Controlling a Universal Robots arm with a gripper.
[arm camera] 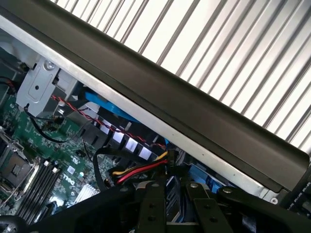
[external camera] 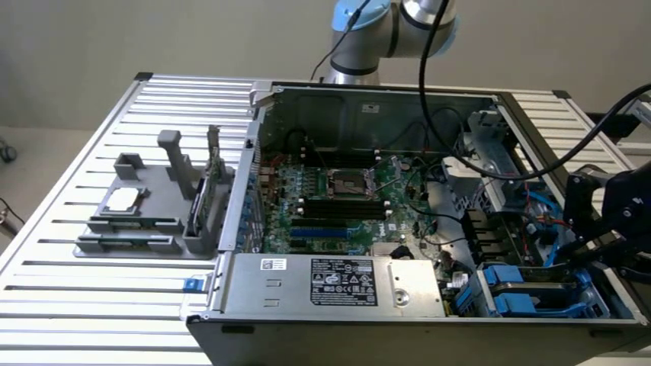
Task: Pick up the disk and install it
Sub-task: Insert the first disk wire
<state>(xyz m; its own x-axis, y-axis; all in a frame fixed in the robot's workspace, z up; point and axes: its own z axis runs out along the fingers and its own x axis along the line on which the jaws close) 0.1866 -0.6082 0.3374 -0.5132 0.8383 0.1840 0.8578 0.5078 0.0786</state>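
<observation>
Hanging low over the exterior view's right end of an open computer tower, the black robot gripper (external camera: 593,250) (arm camera: 172,213) hovers just above the corner drive bay. It is partly open; whether it is pinching anything cannot be told.

Just below and beside it in the exterior view lies the disk (external camera: 514,293), a flat drive framed by a bright blue plastic carrier, resting in that bay at the near corner of the case. Its metal face is largely hidden, and contact with the gripper cannot be made out.

In the wrist view a bundle of red and yellow wires (arm camera: 141,170) runs just beyond the gripper, and a strip of bright blue plastic (arm camera: 109,108) shows under the dark metal computer case (external camera: 356,335) (arm camera: 194,111) rim.

Inside the case, the green motherboard (external camera: 336,198) (arm camera: 29,145) fills the middle, with a silver power-supply box bearing a black label (external camera: 305,278) along the near wall.

Well apart, toward the exterior view's left, a grey plastic fixture (external camera: 142,229) stands on the slatted aluminium table (external camera: 102,320) (arm camera: 218,39). It holds a small silver square chip (external camera: 122,200) and a thin dark upright card (external camera: 215,164).

The silver and light-blue robot arm (external camera: 392,27) rises behind the case.
</observation>
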